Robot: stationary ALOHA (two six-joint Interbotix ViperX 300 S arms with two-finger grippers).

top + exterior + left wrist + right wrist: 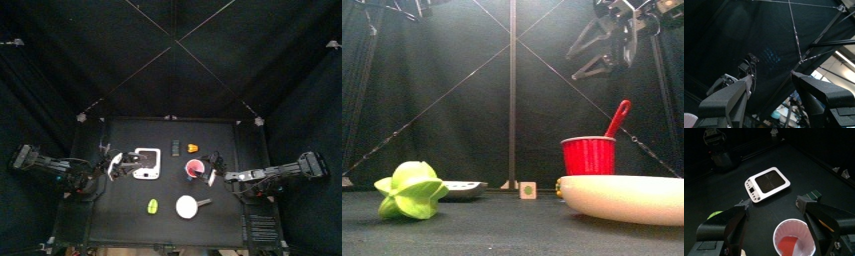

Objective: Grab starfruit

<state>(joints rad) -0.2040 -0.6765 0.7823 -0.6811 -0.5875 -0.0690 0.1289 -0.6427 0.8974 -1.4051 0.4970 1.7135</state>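
Note:
The starfruit (pixel 152 207) is a small glossy yellow-green fruit near the table's front edge, just left of the white round disc (pixel 187 207). In the front view it (pixel 412 192) stands near at the left. A sliver of it (pixel 712 215) shows in the right wrist view. My right gripper (pixel 218 177) is open and empty, hanging over the red cup (pixel 794 240), well behind and to the right of the fruit. My left gripper (pixel 112 165) is open and empty at the table's left, tilted up at the curtains (pixel 771 82).
A red cup (pixel 195 168) with a red stick (pixel 619 115) stands mid-table. A white device with a dark screen (pixel 144 160) lies to its left. A tiny orange piece (pixel 194 149) lies behind. The white disc (pixel 629 197) fills the front right.

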